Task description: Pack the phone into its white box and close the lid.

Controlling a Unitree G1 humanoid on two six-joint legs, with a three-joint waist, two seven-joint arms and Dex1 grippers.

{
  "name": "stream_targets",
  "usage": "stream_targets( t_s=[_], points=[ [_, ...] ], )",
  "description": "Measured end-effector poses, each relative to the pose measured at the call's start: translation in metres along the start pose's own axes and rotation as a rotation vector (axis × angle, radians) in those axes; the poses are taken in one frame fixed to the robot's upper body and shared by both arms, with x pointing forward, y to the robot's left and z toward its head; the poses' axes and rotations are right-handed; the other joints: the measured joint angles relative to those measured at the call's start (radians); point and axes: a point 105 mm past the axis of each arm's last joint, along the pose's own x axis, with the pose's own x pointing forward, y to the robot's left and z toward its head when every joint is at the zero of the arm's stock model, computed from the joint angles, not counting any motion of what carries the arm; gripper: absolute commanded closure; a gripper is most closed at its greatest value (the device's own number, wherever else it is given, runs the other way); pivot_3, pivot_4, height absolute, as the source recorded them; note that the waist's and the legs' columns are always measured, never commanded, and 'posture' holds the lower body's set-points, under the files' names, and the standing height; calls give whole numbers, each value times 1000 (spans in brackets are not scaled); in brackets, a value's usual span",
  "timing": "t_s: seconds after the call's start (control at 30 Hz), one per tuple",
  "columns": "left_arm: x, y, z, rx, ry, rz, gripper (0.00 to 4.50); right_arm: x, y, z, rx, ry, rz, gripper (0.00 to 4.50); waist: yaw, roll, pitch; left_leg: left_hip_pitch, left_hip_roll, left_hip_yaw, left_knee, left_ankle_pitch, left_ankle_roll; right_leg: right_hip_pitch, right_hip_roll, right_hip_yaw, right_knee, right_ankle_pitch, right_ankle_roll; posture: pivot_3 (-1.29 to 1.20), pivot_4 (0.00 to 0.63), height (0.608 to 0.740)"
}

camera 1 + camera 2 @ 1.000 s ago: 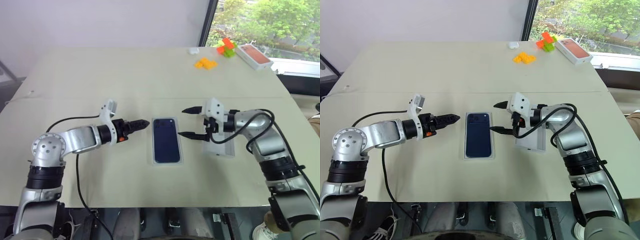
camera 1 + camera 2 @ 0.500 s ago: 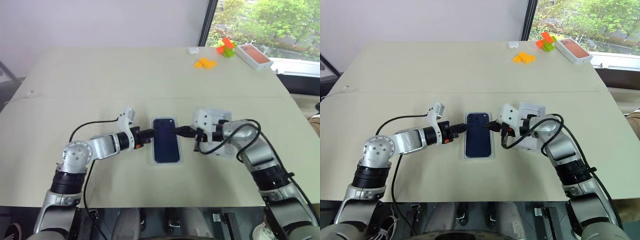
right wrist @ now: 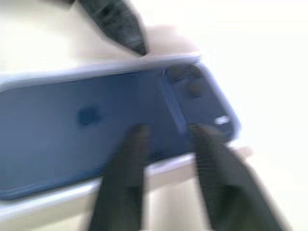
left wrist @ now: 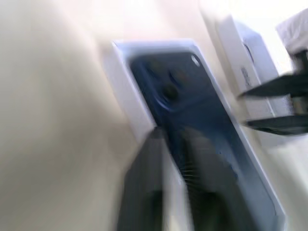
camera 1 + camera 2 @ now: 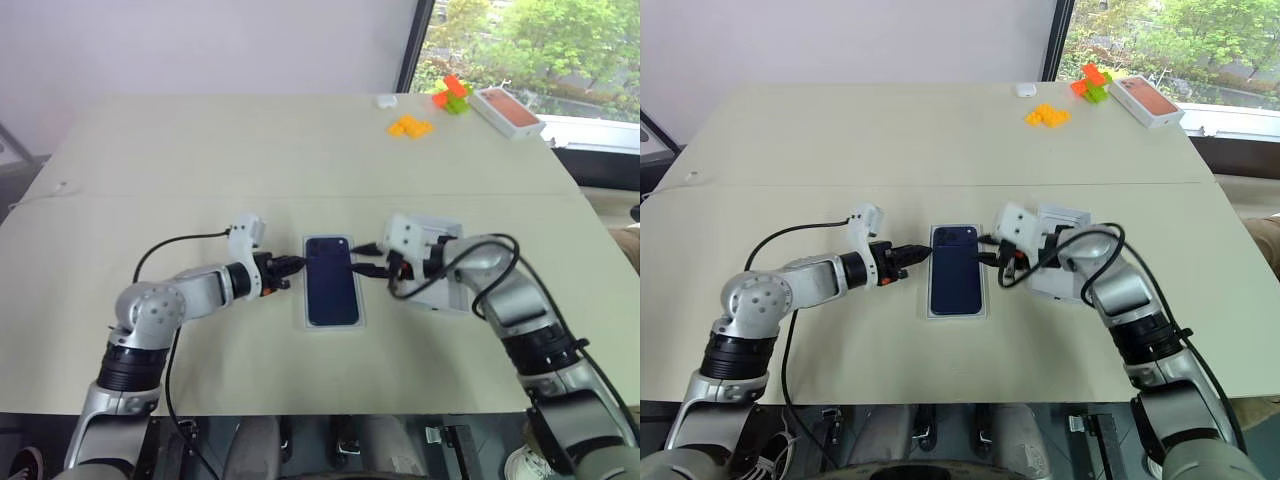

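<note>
Both my grippers flank the slim dark navy-blue phone (image 5: 332, 280), which lies back-up in the shallow white box tray (image 5: 334, 319) at mid-table.

From the head views, my left gripper (image 5: 288, 268) points in at the phone's left edge and my right gripper (image 5: 366, 259) at its right edge, forearms low and nearly level over the beige table (image 5: 250, 150). The white deep-walled lid (image 5: 445, 290) lies just behind my right wrist. The wrist views add the fingers: left pair (image 4: 144, 192) slightly parted, straddling the tray edge; right pair (image 3: 120, 168) parted over the phone. Blur is heavy; neither seems to hold anything.
</note>
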Motion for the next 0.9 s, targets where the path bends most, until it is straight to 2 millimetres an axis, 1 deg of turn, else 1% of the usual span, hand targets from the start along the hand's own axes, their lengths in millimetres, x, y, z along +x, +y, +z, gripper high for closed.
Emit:
stream_targets(
  t_s=[0.1, 0.13, 0.2, 0.27, 0.33, 0.4, 0.53, 0.6, 0.7, 0.8, 0.9],
  points=[
    [-11, -6, 13, 52, -40, -41, 596, -8, -9, 5, 34, 30, -42, 20, 2, 0, 0, -1, 0, 0, 0, 0, 0, 0, 0, 0, 0, 0, 0, 0, 150, 737],
    [-15, -6, 17, 63, -56, -51, 78, -10, -11, 4, 48, 52, -58, 0, 3, 0, 0, -1, 0, 0, 0, 0, 0, 0, 0, 0, 0, 0, 0, 0, 150, 737],
    [-27, -3, 28, 90, -95, -70, 28, -16, -17, 0, 99, 96, -115, 0, 1, 0, 0, -1, 0, 0, 0, 0, 0, -1, -1, 0, 0, 0, 0, 0, 150, 737],
    [-39, -1, 36, 156, -130, -75, 28, -24, -26, -6, 154, 154, -205, 0, 0, 0, 0, -4, 0, 0, 0, 0, 0, -4, -1, 0, 0, 0, -1, 0, 150, 737],
    [-48, 2, 38, 213, -142, -78, 28, -31, -30, -9, 190, 206, -278, 0, -1, 1, 0, -9, 0, 0, 0, 0, 0, -9, -1, 0, 0, 2, -4, 0, 150, 737],
    [-53, 4, 35, 247, -146, -94, 28, -35, -30, -9, 218, 243, -333, 0, -1, 1, 0, -14, 0, 0, 0, 1, -1, -15, -1, 0, 1, 2, -4, 0, 150, 737],
    [-59, 6, 33, 293, -151, -112, 28, -39, -28, -9, 275, 306, -457, 0, 0, 1, 0, -15, 0, 0, 1, 1, -1, -16, -1, 0, 1, 2, -4, 0, 150, 737],
    [-60, 6, 34, 307, -155, -113, 28, -40, -24, -7, 308, 336, -501, 0, -1, 1, 0, -15, 0, 0, 1, 0, 0, -16, -1, 0, 1, 0, 0, 0, 150, 737],
    [-61, 10, 34, 312, -160, -94, 28, -42, -20, -7, 320, 374, -553, 0, -1, 1, 0, -15, 0, 0, 1, 0, 0, -16, -1, 0, 1, 0, 0, 0, 150, 737],
    [-61, 13, 36, 322, -170, -81, 28, -43, -14, -13, 332, 417, -578, 0, 1, 1, 0, -16, 0, 0, 1, 0, 0, -16, -1, 0, 1, 0, 0, 0, 150, 737],
    [-63, 13, 38, 328, -178, -77, 28, -40, -7, -25, 374, 452, -586, 0, -1, 1, 0, -16, 0, 0, 1, 0, 0, -16, -1, 0, 1, 0, 0, 0, 150, 737]
  ],
)
